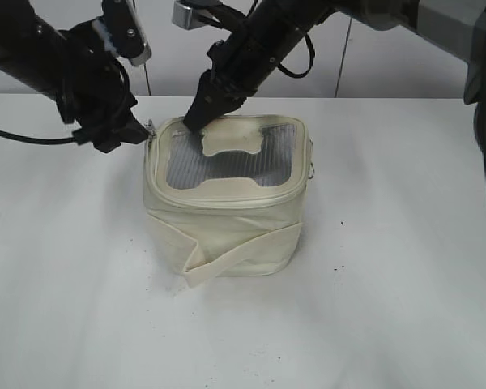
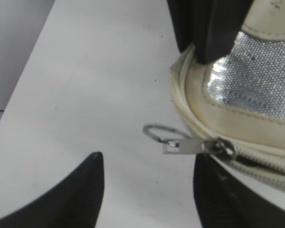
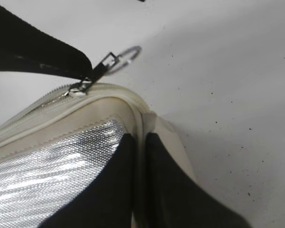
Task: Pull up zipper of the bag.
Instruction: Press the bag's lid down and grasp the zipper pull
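Observation:
The cream bag stands in the middle of the white table, lid up, with its grey ribbed window showing. A silver zipper pull with a round ring sticks out from the lid's back-left corner on the zipper track. My left gripper is open, and the pull lies just ahead of its jaws, close to the right finger. My right gripper is shut on a fold of the bag's rim at that same corner, beside the pull.
The flat strap wraps the bag's body, its loose end hanging at the front left. Another small metal ring hangs on the bag's right side. White table lies all around, with a pale wall behind.

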